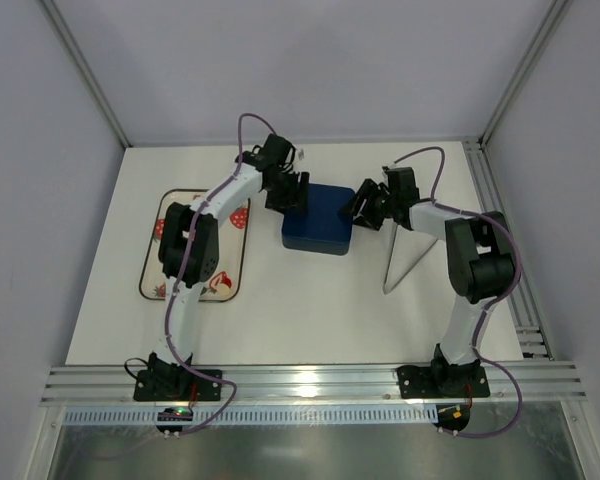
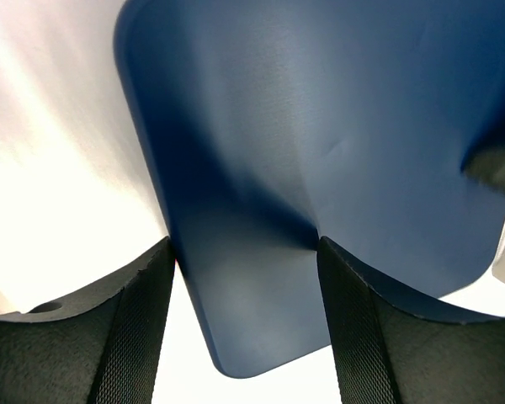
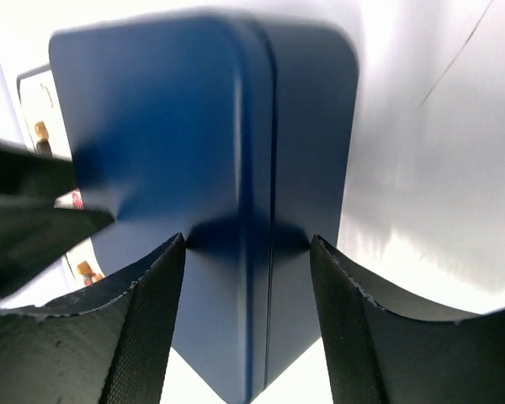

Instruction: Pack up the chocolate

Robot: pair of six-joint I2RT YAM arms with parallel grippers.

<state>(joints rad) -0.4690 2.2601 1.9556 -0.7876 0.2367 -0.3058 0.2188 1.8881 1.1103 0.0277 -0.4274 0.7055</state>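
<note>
Chocolate hidden beneath closed dark-blue box [image 1: 319, 219] lid.

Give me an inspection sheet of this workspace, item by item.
Surface: white table, a thin grey line across it at right.
Job's things: closed blue box at centre.
Clutter: strawberry-print tray at left.
Grippers: left gripper and right gripper each straddle a box corner; whether they clamp it is unclear.
Cables: purple cables along both arms.
Surroundings: white walls, aluminium rail in front.
</note>
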